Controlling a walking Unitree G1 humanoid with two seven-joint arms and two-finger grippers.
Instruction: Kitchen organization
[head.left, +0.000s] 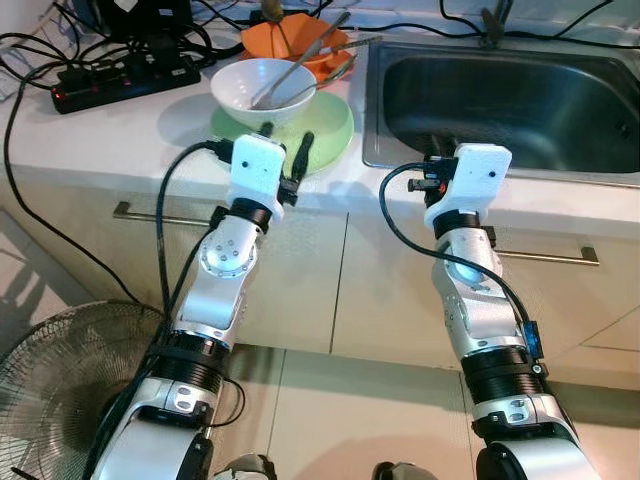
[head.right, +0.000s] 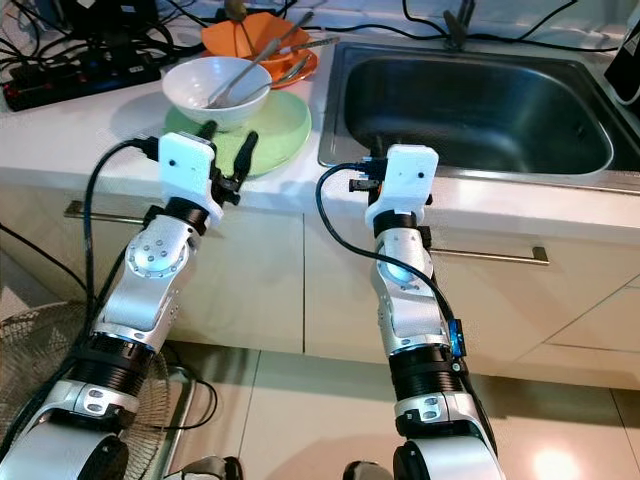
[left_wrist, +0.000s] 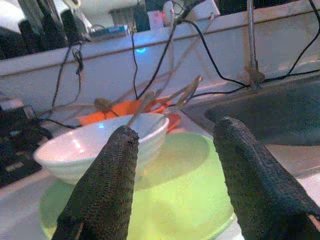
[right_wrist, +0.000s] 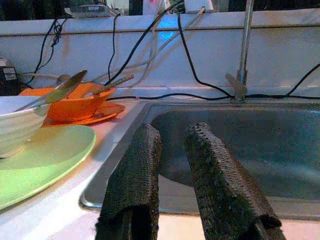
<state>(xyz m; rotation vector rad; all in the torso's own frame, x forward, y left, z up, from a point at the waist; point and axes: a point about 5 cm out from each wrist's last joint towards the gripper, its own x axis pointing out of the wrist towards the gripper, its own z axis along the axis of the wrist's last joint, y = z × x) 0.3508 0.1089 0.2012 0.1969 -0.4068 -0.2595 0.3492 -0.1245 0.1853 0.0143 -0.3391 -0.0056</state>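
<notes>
The robot stood before a pale kitchen surface (head.left: 120, 130) with both arms raised to its front edge. The left pincer (head.left: 287, 150) hovered with its two black fingers spread wide just over the near rim of a round light-green plate (head.left: 325, 135), gripping nothing. A white ceramic bowl (head.left: 262, 85) holding two long metal utensils (head.left: 290, 72) sat on that plate, and behind it an orange bowl on an orange saucer (head.left: 300, 45) held more cutlery. The right pincer (right_wrist: 172, 175) pointed over the front rim of the stainless-steel sink (head.left: 510, 95), its fingers slightly parted and empty.

By the look of it, the step in hand was the approach to the dishes, with no grasp yet made. The next move probably called for the left pincer to advance and lower so its fingers straddled the white bowl's rim or the plate's edge, then close; the loose utensils could tip out if the bowl were tilted. A black power strip (head.left: 125, 80) with trailing cables lay near the dishes.
</notes>
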